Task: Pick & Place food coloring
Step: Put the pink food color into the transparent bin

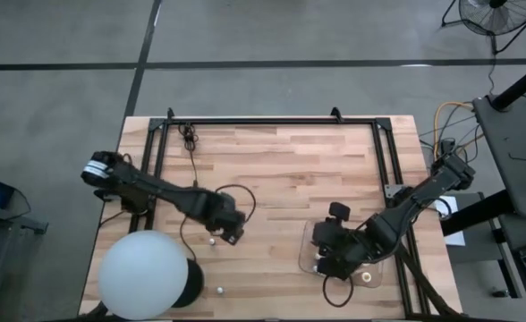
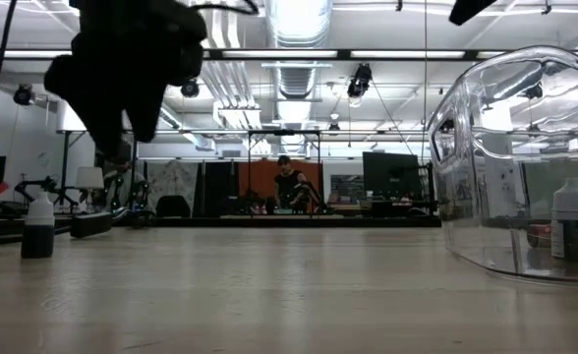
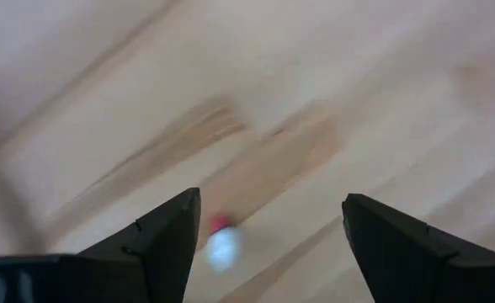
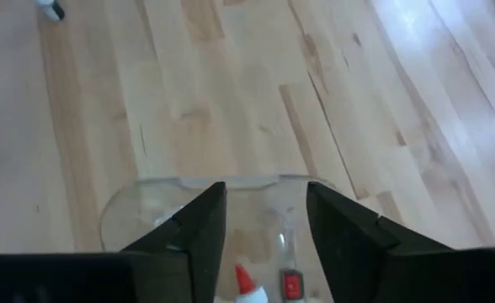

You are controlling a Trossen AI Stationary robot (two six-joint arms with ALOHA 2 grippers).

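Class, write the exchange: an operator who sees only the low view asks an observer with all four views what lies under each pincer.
Operator: What is under the left pincer?
Observer: Its wrist view shows a white-capped bottle on the table between the left pincer's open fingers, not gripped.
Operator: And the right one?
Observer: The right pincer hangs over the tray, fingers apart, with a white-tipped bottle in the tray below.
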